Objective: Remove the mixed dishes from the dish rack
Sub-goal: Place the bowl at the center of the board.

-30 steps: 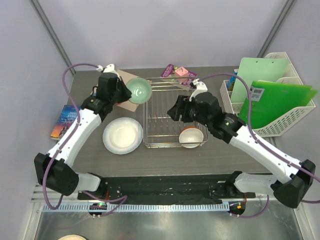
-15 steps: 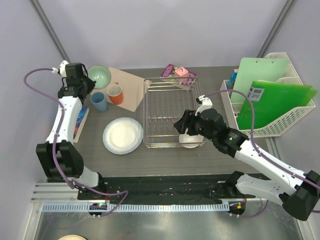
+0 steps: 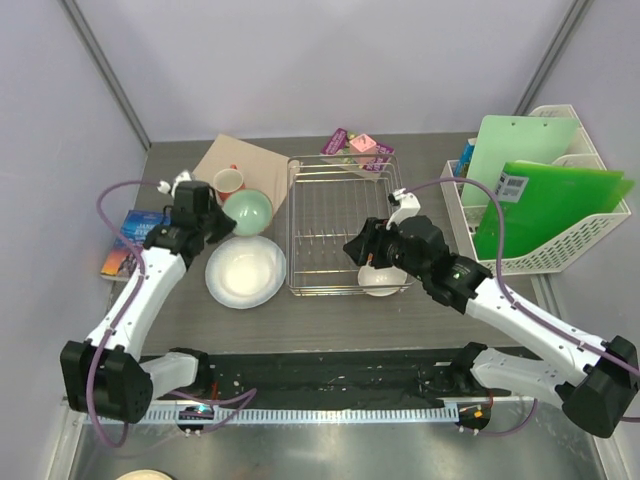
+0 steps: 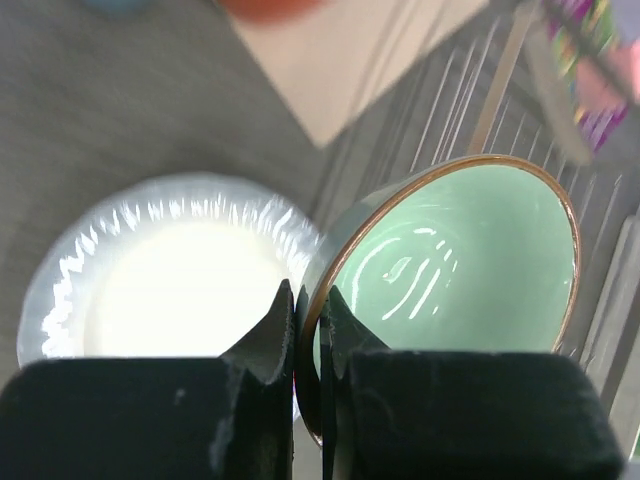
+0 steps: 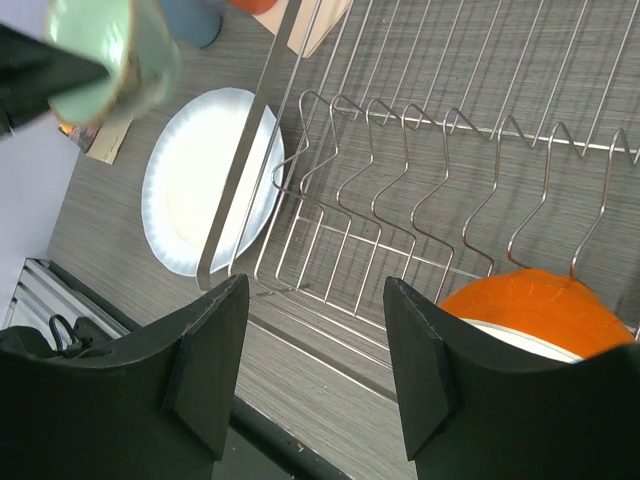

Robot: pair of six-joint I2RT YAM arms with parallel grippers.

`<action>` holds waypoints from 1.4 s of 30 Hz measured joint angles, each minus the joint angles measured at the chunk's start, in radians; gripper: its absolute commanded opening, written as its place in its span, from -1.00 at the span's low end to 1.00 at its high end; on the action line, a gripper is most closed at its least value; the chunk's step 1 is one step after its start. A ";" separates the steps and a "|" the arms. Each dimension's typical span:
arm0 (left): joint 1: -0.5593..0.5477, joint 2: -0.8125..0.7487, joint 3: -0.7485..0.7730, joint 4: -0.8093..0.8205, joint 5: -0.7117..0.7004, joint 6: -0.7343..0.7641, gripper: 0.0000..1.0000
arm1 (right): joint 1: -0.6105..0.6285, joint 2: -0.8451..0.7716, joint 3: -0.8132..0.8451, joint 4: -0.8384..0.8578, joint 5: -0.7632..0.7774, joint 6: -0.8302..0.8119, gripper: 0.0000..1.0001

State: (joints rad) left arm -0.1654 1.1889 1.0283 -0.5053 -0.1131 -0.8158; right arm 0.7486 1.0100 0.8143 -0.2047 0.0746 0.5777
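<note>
1. The left claw (image 4: 305, 300) is clenched on the thin rim of the green bowl (image 4: 450, 270). The glossy bowl therefore hangs tilted at centre left, outside the rack (image 3: 292, 232) and near the plate (image 3: 245, 272).
2. The right claw (image 5: 315, 300) stands released and empty over the wire rack, probably to take the orange bowl (image 5: 540, 305) in the rack's lower right corner.
3. The plate is white and wavy-rimmed; the rack is thin shiny metal.

Orange bowl (image 5: 535, 305) runs off-frame just under my right jaws; green bowl (image 5: 110, 55) blurred far left; mug (image 4: 265, 7) clipped beyond left jaws.
</note>
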 measured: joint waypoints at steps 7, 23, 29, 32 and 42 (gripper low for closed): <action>-0.055 -0.067 -0.158 -0.046 0.021 -0.045 -1.00 | 0.000 0.019 0.005 -0.002 -0.018 0.005 0.18; -0.055 -0.072 -0.345 -0.009 0.006 -0.155 -1.00 | 0.000 0.027 0.006 0.002 -0.024 0.028 0.18; -0.055 -0.072 -0.375 0.003 -0.002 -0.181 -1.00 | 0.000 0.027 0.006 0.002 -0.024 0.029 0.17; -0.055 -0.069 -0.386 0.006 -0.011 -0.184 -1.00 | 0.000 0.027 0.006 0.002 -0.024 0.031 0.17; -0.055 -0.006 -0.394 0.034 -0.032 -0.198 -1.00 | 0.000 0.027 -0.001 -0.005 -0.016 0.035 0.18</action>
State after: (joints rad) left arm -0.2203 1.1824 0.6338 -0.4709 -0.1455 -1.0134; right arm 0.7486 1.0367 0.8135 -0.2100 0.0582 0.6125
